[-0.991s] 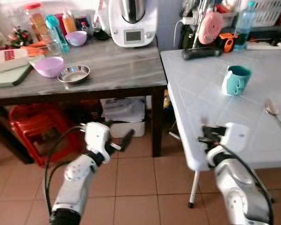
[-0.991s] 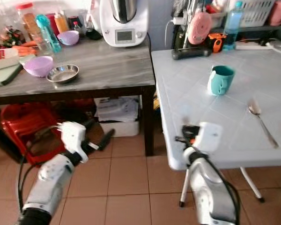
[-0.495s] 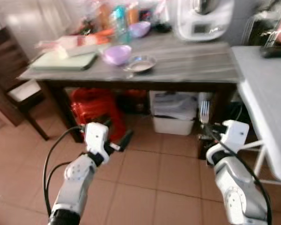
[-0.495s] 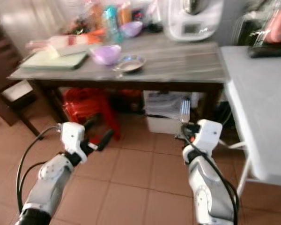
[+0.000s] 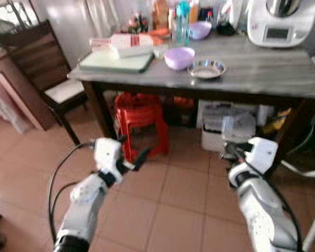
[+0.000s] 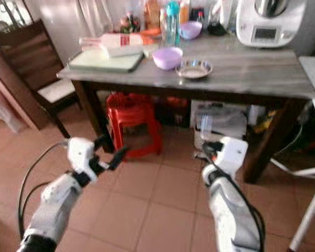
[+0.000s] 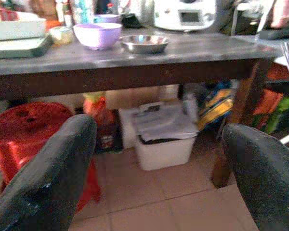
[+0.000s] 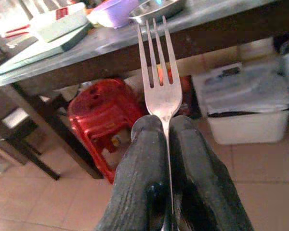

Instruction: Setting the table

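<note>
The right gripper [image 8: 166, 130] pinches a fork [image 8: 156, 72], tines out; the left gripper [image 7: 154, 163] is spread, empty. Carrying it level should prevent slipping

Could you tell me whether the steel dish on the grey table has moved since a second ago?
No. The steel dish sits beside the purple bowl as before; the camera turned.

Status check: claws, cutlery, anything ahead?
Right claw shut on fork, tines forward. Left claw open, empty. Grey-topped table and red stool ahead.
</note>
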Robot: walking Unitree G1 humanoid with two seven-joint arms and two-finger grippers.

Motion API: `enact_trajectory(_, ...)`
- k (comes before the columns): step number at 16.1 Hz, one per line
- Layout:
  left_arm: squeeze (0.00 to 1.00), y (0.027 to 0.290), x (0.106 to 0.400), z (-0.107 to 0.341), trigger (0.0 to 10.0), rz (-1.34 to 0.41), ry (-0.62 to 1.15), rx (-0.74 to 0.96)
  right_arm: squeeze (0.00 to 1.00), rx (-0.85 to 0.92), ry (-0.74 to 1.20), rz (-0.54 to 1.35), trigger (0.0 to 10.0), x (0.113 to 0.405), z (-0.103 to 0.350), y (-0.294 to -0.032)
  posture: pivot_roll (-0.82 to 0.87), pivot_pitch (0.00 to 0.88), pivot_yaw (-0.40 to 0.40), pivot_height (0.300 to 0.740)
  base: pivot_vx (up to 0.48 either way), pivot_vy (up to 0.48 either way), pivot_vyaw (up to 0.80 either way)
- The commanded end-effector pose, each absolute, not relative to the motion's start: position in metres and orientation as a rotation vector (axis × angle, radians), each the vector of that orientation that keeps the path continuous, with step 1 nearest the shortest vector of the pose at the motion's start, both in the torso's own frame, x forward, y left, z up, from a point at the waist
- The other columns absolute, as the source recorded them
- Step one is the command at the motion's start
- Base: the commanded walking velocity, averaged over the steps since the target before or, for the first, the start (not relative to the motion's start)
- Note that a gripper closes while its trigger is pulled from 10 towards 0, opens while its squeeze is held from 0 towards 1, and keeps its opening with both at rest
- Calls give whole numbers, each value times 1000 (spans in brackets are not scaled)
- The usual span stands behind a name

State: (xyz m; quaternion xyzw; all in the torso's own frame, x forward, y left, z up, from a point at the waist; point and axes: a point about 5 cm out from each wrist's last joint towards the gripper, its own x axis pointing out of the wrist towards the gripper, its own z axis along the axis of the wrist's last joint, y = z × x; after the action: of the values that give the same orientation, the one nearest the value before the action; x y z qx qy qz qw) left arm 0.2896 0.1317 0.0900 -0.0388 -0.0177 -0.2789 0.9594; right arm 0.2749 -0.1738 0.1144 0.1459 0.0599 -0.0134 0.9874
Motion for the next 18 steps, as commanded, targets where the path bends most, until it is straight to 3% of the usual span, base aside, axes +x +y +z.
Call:
enact_trajectory(1, 0, 138, 292, 96, 10000, -548, -52, -79, 0, 299, 95, -17, 10000, 277, 121, -171, -11, 0, 78, 740, 311, 0, 0)
enact_trajectory(3, 0, 136, 292, 96, 10000, -560, -57, -92, 0, 302, 97, -14, 10000, 277, 121, -170, -10, 0, 77, 740, 373, 0, -613)
enact_trajectory(9, 0, 133, 291, 96, 10000, -573, -57, -101, 0, 284, 82, 4, 10000, 278, 123, -169, -12, 0, 76, 740, 404, 0, 0)
enact_trajectory(11, 0, 131, 292, 97, 10000, -577, -56, -102, 0, 285, 76, 3, 10000, 279, 124, -169, -13, 0, 76, 740, 405, 0, 650)
enact_trajectory(16, 0, 126, 290, 96, 10000, -597, -53, -99, 0, 291, 73, -23, 10000, 280, 125, -174, -16, 0, 72, 740, 403, 0, 0)
enact_trajectory(18, 0, 125, 290, 94, 10000, -600, -51, -95, 0, 295, 67, -26, 10000, 281, 126, -175, -15, 0, 68, 740, 392, 0, -794)
